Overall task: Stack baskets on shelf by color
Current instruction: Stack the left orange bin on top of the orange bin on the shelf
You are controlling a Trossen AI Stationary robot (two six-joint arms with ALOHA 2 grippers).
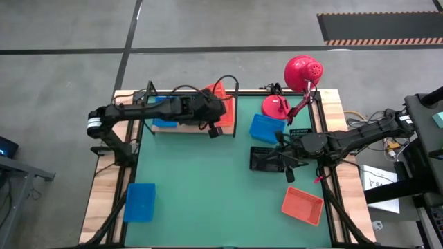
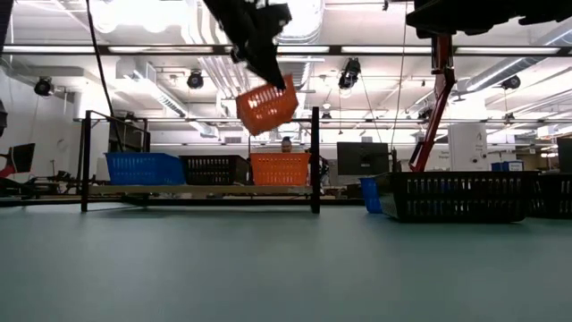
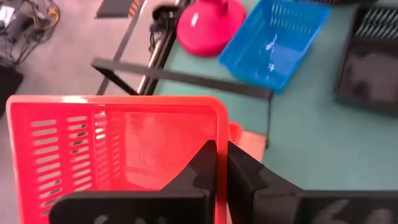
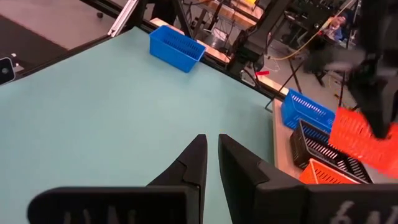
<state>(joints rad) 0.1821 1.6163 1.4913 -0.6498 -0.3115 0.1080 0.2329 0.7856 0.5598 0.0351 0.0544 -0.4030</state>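
left gripper (image 3: 221, 163): clamps empty orange basket (image 3: 118, 149) above shelf (image 2: 201, 190) | right gripper (image 4: 211, 158): narrow, empty

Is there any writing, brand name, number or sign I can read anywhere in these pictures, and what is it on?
None can be read.
White sheet beside the table, by the right arm: dark marks, too small to read.
Baskets, such as the orange-red basket held by the left gripper: no label shows.
Red desk lamp: no writing shows.
Striped floor strip: orange and white warning stripes, no words.
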